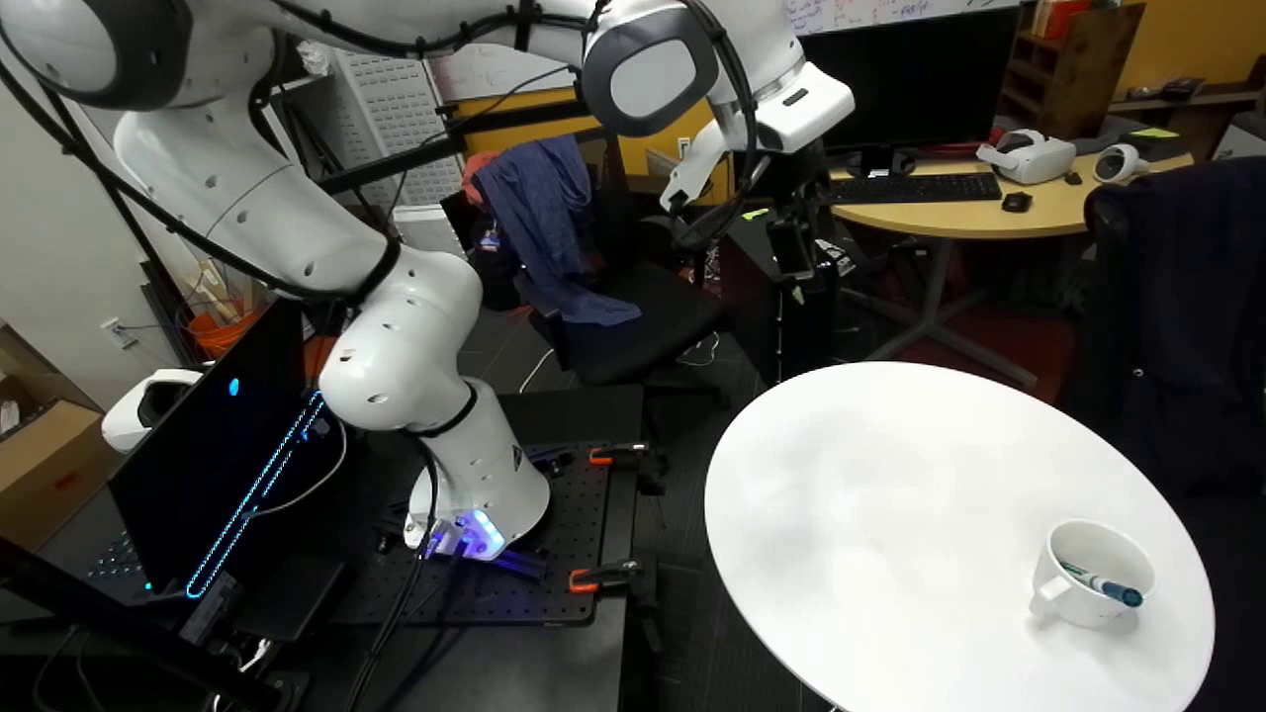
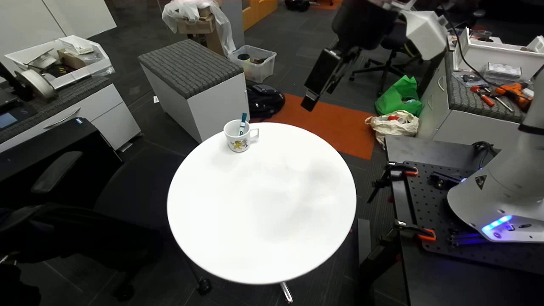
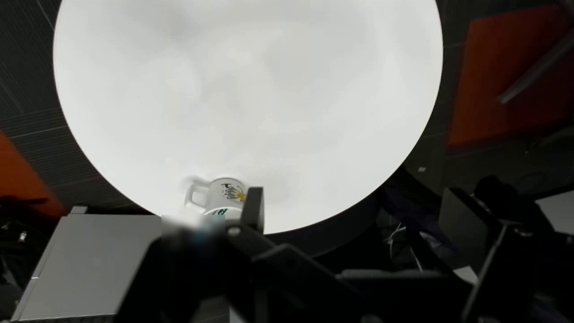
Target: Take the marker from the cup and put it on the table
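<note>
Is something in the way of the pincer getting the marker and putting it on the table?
Nothing visible stands between the pincer and the upper end of the marker. The cup is in the way of the table: its wall surrounds the marker's lower end, so the marker probably must be lifted over the rim first.

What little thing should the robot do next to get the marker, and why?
It should probably carry its gripper across until it's above the marker. The gripper is open, empty and away from the cup, and the marker's blue end pokes up past the rim, where it could be grabbed.
</note>
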Robot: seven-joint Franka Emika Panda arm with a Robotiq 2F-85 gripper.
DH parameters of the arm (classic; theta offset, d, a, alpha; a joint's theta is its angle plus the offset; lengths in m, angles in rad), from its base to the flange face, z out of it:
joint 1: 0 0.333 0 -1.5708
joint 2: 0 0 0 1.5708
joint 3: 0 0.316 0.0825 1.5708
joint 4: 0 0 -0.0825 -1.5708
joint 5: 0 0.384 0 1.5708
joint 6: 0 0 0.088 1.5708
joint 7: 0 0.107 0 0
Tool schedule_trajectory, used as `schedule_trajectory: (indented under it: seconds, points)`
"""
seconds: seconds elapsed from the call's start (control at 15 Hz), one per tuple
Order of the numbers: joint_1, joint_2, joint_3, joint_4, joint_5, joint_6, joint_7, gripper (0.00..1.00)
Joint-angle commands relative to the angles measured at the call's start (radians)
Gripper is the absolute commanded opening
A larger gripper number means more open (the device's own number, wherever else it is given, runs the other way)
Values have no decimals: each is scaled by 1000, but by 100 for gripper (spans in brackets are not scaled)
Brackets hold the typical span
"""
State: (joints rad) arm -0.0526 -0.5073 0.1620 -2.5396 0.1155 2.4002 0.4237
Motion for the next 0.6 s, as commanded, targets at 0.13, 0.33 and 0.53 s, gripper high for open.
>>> schedule_trajectory:
  seconds: [0.13,0.33,0.53]
  points:
    - [-137,99,86,37,-147,189,304,100]
    - [-247,145,155,52,-321,240,542,100]
    - [-402,177,265,79,-496,236,783,100]
